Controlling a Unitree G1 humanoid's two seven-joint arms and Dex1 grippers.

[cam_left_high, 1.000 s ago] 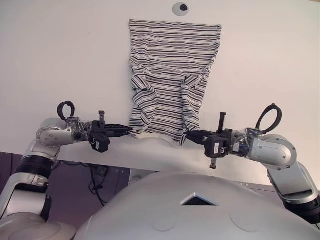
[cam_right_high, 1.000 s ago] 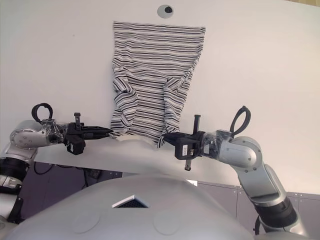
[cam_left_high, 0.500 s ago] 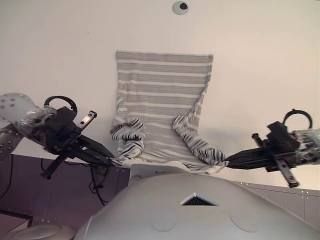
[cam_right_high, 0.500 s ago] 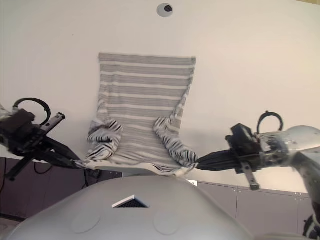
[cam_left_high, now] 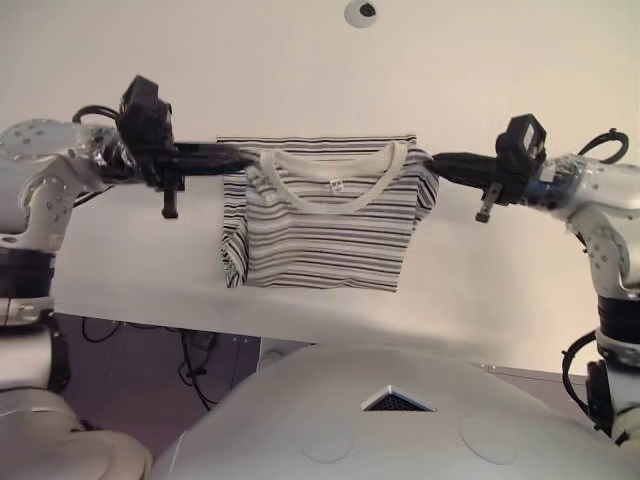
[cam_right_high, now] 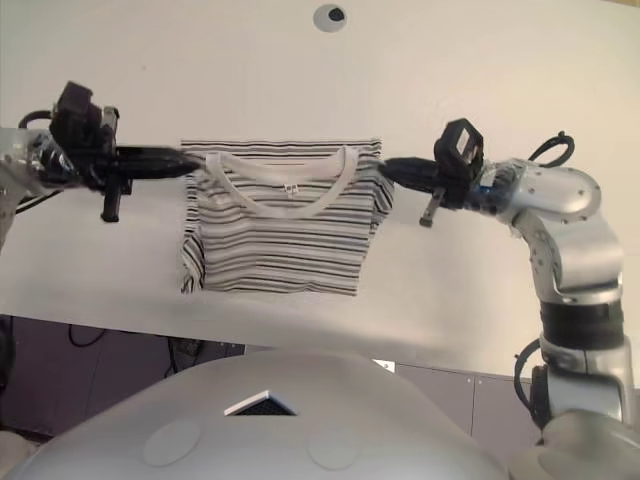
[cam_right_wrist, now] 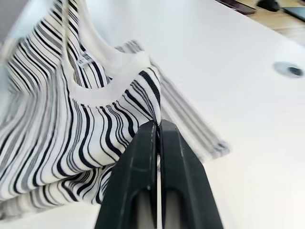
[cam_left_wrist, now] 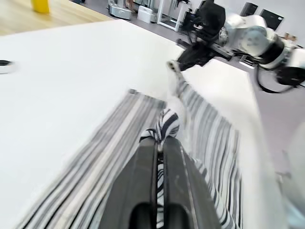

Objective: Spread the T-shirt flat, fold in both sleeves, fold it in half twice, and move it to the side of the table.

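T-shirt (cam_left_high: 320, 225) mid-table (cam_left_high: 520, 300), doubled, fold edge nearest robot. L gripper (cam_left_high: 240, 158) & R gripper (cam_left_high: 432, 160) each clamped shut on a shoulder, collar strung crosswise between them. Far hem just beyond, both arms equally near.

The left arm (cam_left_high: 45, 185) is seen at the upper left and the right arm (cam_left_high: 600, 205) at the upper right. Both are bent in toward the middle. The left claw (cam_left_high: 246, 157) and right claw (cam_left_high: 434, 160) are pointed at each other, level. Each is pinched tight on a shoulder of the T-shirt (cam_left_high: 320, 225).
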